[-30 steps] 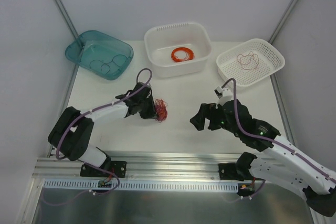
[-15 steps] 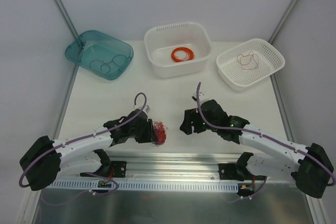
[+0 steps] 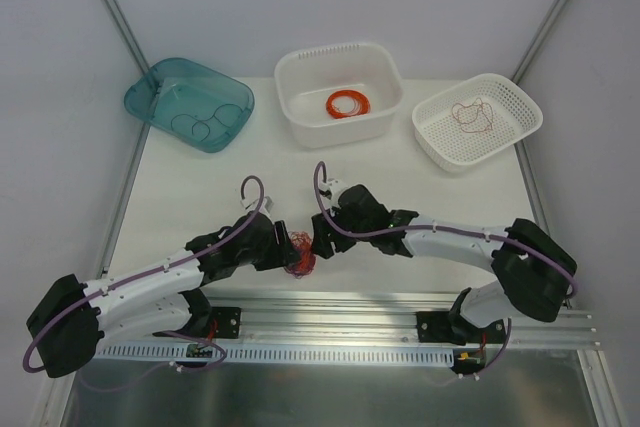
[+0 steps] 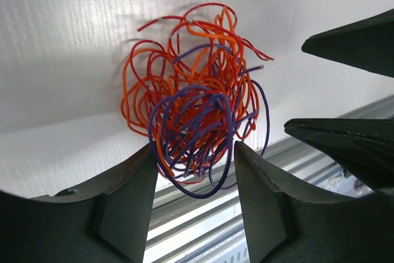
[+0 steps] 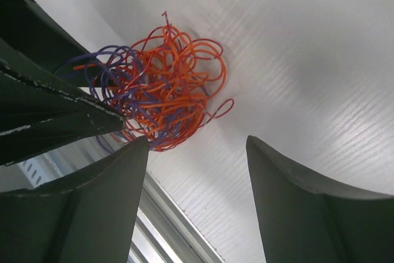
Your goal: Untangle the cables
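Observation:
The cables are a small knotted ball of orange, red and purple hair-thin strands near the table's front edge. My left gripper has the ball's lower strands between its half-open jaws, not yet gripped. In the left wrist view the ball sticks out beyond the left gripper. My right gripper is open and empty, just right of the ball. In the right wrist view the ball lies beside the left finger of the right gripper. The right gripper's fingers show at the right edge of the left wrist view.
A teal bin with dark wire loops stands at the back left. A white basket holds a wound orange coil. A second white basket at the back right holds a thin red wire. An aluminium rail borders the near edge.
My left gripper has carried the cable ball from mid-table toward the near edge. My right gripper has moved left and closer, ending right beside the ball.

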You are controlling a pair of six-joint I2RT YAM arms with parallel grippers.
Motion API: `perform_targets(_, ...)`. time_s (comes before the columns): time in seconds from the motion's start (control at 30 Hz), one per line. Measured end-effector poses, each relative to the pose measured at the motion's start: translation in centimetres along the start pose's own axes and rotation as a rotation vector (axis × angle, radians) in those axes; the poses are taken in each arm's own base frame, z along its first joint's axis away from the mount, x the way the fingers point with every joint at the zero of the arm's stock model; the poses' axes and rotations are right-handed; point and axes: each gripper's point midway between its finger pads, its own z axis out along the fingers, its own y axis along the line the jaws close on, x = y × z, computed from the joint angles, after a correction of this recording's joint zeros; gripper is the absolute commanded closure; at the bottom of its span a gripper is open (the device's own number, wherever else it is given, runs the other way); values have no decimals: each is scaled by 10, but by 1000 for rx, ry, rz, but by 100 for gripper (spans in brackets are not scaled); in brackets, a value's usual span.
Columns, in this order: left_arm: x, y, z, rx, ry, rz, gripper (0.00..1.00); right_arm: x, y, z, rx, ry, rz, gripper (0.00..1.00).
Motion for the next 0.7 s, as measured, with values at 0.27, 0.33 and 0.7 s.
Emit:
perform_targets(0.27, -8, 9, 5, -59, -47, -49, 53, -16, -5, 28, 31, -19, -27, 38)
perform_targets(0.33, -7, 11, 7, -71, -43, -52, 55, -18, -5, 35, 27, -16, -31, 45)
perform_targets(0.7, -16, 26, 12, -149, -96, -92, 95, -11, -14, 35, 64, 17, -71, 99)
